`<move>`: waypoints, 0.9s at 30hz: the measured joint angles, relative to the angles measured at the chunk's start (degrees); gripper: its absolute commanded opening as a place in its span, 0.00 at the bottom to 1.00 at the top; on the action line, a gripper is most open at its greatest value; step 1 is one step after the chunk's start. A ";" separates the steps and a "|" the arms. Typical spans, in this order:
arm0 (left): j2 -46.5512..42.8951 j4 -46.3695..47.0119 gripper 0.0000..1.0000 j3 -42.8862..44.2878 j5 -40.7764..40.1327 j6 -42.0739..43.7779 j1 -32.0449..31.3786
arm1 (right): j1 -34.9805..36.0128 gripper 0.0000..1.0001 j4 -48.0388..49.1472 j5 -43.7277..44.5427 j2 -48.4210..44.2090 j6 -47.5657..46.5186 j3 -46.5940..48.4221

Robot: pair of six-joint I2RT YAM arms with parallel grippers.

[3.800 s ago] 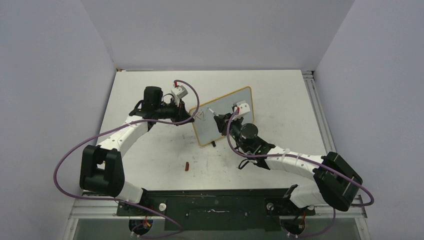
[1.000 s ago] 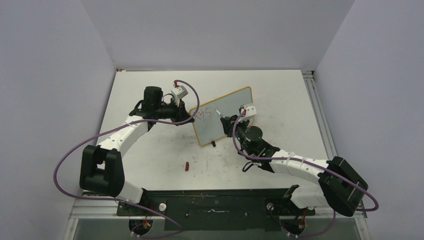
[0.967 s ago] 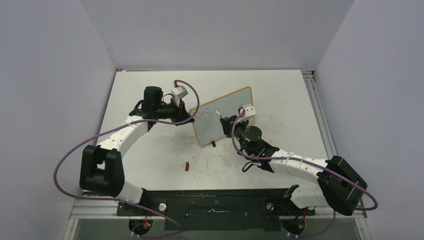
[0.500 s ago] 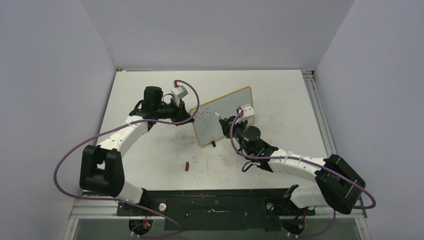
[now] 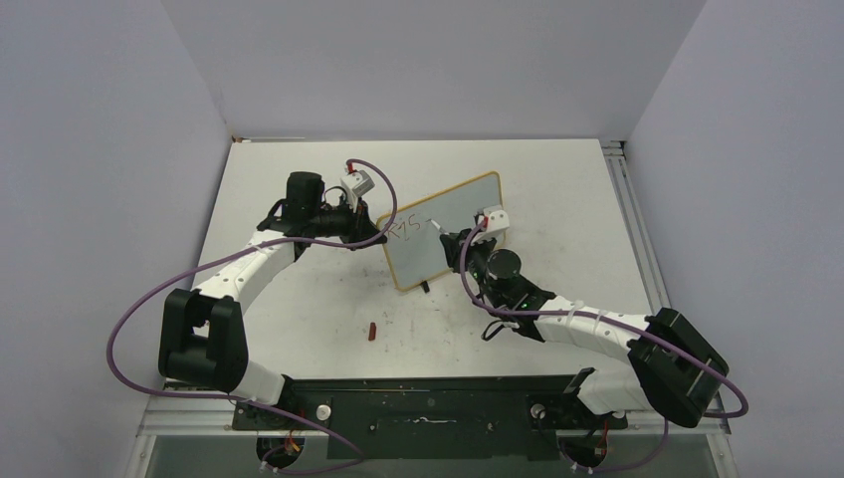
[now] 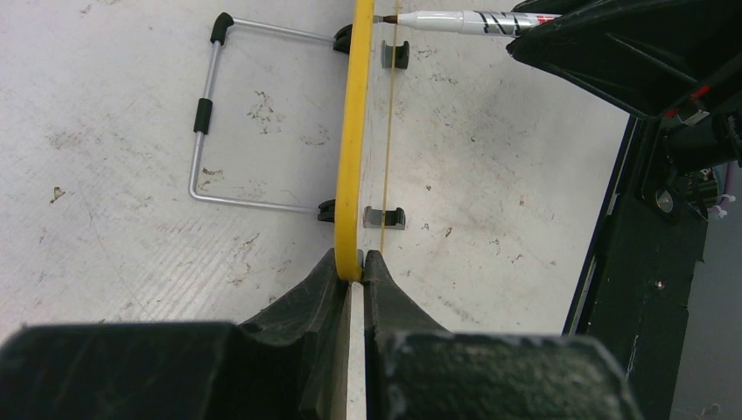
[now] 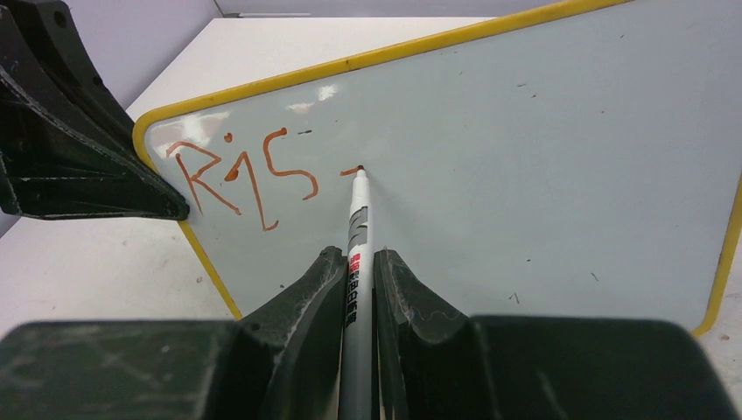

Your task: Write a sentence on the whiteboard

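We see the whiteboard [image 7: 542, 175], white with a yellow frame and rounded corners, standing upright on small black feet with a wire stand behind it, and the sentence [image 7: 255, 194], only red-brown letters like "RyS" and a short dash near its upper left corner

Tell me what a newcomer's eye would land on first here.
Red-brown handwritten letters stand out at the upper left of the small yellow-framed whiteboard standing mid-table. The right hand presses a white marker pen to the board beside them, while the left hand clamps the board's edge.
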 measured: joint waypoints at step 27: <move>0.00 -0.20 0.00 0.09 0.00 0.02 -0.11 | -0.48 0.05 1.20 -1.09 0.07 -0.22 1.16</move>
